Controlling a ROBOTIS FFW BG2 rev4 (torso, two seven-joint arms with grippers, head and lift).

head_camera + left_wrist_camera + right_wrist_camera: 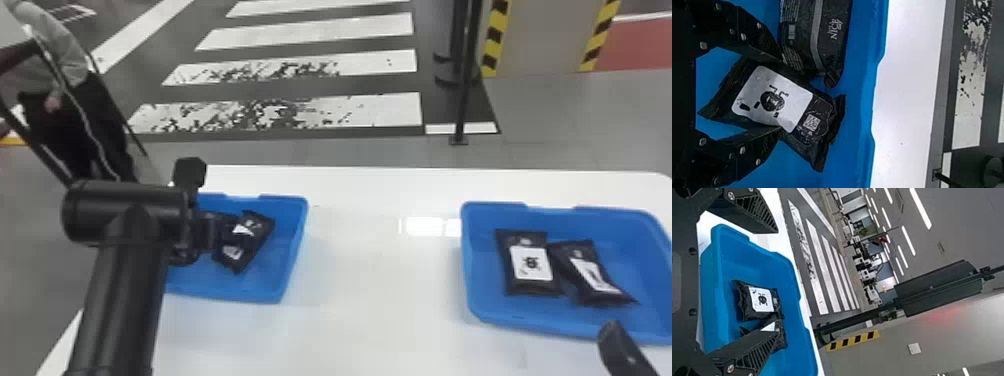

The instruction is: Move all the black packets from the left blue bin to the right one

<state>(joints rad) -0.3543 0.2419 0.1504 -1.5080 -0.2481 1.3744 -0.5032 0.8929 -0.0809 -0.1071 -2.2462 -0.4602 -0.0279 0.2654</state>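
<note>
1. I'm slanting my left arm (125, 300) upward from the head view's bottom edge, its wrist (125, 212) lying crosswise.
2. I'm holding the left hand (202, 232) with its fingers parted.
3. I'm resting the right hand (619, 347) at the lower right, its fingers standing wide apart.

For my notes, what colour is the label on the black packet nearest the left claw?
The label is white with black marks, clearest in left wrist view.

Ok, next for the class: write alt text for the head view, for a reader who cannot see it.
The left claw is down at black packets in the left bin, on a white table. Two more packets lie side by side in the right bin, with one right fingertip by its near edge.
</note>
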